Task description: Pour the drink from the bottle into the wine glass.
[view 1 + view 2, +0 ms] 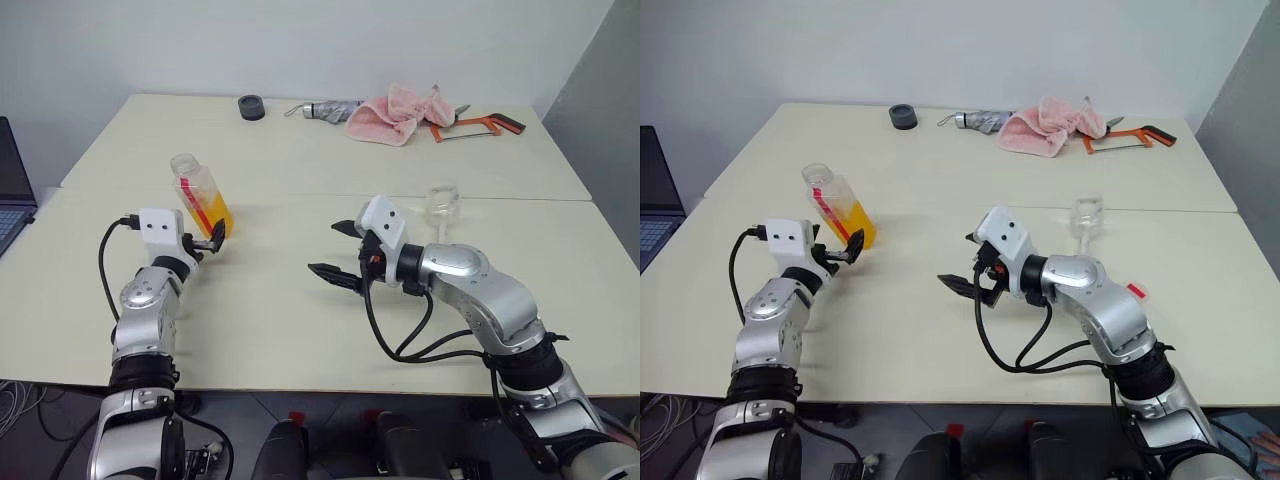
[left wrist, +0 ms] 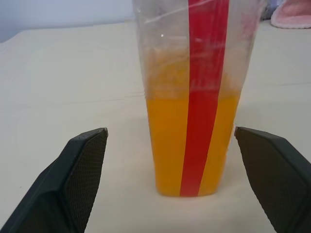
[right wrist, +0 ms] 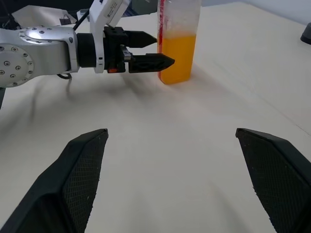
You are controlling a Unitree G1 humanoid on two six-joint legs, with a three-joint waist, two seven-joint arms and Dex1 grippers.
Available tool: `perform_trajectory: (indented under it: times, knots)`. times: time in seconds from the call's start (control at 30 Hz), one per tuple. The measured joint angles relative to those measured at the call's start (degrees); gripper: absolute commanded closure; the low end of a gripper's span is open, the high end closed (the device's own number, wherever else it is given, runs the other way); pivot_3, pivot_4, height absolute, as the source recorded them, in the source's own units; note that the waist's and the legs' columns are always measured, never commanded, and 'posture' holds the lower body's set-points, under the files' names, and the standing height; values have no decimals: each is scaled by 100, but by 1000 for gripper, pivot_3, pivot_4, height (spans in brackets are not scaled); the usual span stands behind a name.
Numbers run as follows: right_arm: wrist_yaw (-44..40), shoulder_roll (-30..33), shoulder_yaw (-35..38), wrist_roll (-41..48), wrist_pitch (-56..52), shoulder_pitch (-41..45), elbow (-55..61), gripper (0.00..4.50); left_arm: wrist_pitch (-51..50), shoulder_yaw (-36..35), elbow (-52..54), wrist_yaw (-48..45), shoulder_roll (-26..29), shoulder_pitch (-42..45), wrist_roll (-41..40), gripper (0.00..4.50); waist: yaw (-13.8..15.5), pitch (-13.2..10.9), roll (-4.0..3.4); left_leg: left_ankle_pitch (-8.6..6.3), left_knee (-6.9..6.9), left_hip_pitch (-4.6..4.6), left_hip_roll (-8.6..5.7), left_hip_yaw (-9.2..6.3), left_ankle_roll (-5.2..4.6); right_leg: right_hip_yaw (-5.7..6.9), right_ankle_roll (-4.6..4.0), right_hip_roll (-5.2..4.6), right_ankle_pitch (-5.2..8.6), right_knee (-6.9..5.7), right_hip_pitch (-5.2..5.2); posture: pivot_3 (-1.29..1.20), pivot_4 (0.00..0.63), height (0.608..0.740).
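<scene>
Jaws apart on my left gripper (image 1: 211, 240) and right gripper (image 1: 334, 252). I see the bottle (image 1: 201, 196) standing free, the wine glass (image 1: 441, 211) beyond my right arm.

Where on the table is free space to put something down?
Bare tabletop lies between the bottle and the right hand, and in front of both hands. The far edge is crowded: a black roll, pink cloth and hacksaw. The wine glass stands behind the right arm.
</scene>
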State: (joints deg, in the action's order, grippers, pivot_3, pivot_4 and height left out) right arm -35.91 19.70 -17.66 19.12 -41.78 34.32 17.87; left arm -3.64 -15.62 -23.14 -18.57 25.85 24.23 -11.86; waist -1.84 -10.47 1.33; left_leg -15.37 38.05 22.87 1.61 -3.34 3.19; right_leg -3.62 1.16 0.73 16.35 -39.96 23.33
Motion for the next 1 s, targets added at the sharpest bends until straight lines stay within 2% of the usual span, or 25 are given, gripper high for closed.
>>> perform_trajectory:
  times: [0.13, 0.3, 0.4, 0.6, 0.8, 0.9, 1.0]
  knots:
    - [5, 76, 29, 2, -50, -215, 164, 0, -253, 31, 769, -74, 23, -663, -6, 25, -6, 0, 0, 0, -4, -1, 5, 2, 0, -4, 0, -3, 0, 2, 0, 0, 150, 740]
    - [142, 261, 396, 109, -385, -676, 652, 0, -793, 237, 1793, -971, 436, -1718, -271, 25, -4, 0, 0, 0, -7, -1, 6, 0, 1, -3, 0, -4, 1, 3, 0, 0, 150, 740]
    - [255, 289, 775, 343, -653, -866, 975, 0, -1113, 266, 2291, -1588, 647, -1964, -621, 25, 9, 0, 0, 0, -6, -3, 5, -1, 0, 1, 1, 3, 2, 3, -4, 0, 150, 740]
    - [810, 223, 1910, 807, -1176, -829, 1183, 0, -1584, 681, 2827, -2403, 718, -1588, -1076, 25, 11, 0, 0, 0, -5, -5, -8, 5, 0, -3, 2, 15, 2, 4, -7, 0, 150, 740]
    - [1595, 357, 2892, 913, -2082, 10, 323, 0, -1638, 1248, 2886, -3235, 974, -844, -1079, 25, -35, -1, -2, 0, -13, -11, -8, 21, 0, -16, 0, 25, 2, 4, -3, 0, 150, 740]
    - [1870, 468, 3139, 902, -2652, 440, -274, 0, -1634, 1402, 2844, -3587, 1046, -613, -1080, 25, -52, -2, -3, -1, -16, -10, -8, 22, -1, -17, -3, 26, 3, 5, 0, 0, 150, 740]
    - [1901, 891, 3087, 784, -2952, 849, -1072, 0, -1547, 1629, 2747, -3972, 1140, -362, -1027, 25, -49, -6, -10, -2, -16, -6, -12, 27, -3, -21, -3, 24, 3, 9, 2, 0, 150, 740]
